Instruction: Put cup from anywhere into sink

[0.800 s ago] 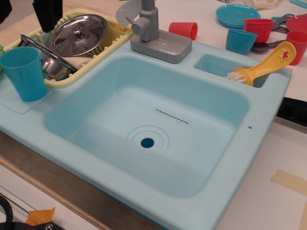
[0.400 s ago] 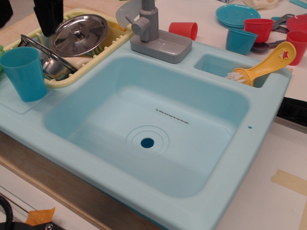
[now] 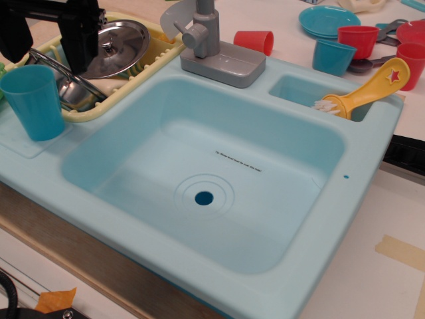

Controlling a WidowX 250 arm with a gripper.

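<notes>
The cup (image 3: 31, 101), a tall teal-blue tumbler, is seen standing upright on the flat left ledge of the sink (image 3: 372, 143), just beside the yellow dish rack (image 3: 116, 100) and outside the basin. Its mouth is turned up and nothing is seen inside it. It is judged to be light, stiff plastic with smooth, slightly slippery walls; because it tapers toward the base, a hold taken low down could let it slide upward out of the fingers. A grip across the rim, or over the upper wall with one finger inside and one outside, is judged the surer choice, and little squeeze should be needed.

The gripper (image 3: 46, 40) is seen above and behind the cup, over the rack, with two dark fingers (image 3: 81, 43) spread apart and nothing between them; it is not touching the cup. A steel pot lid (image 3: 116, 48) lies in the rack close to the right finger, so a descent is best kept clear of it.

The deep basin is bare down to its drain hole (image 3: 204, 197). The grey faucet (image 3: 211, 41) stands at the rear edge, well apart from the cup, and a yellow brush (image 3: 365, 90) rests in the small side compartment.
</notes>
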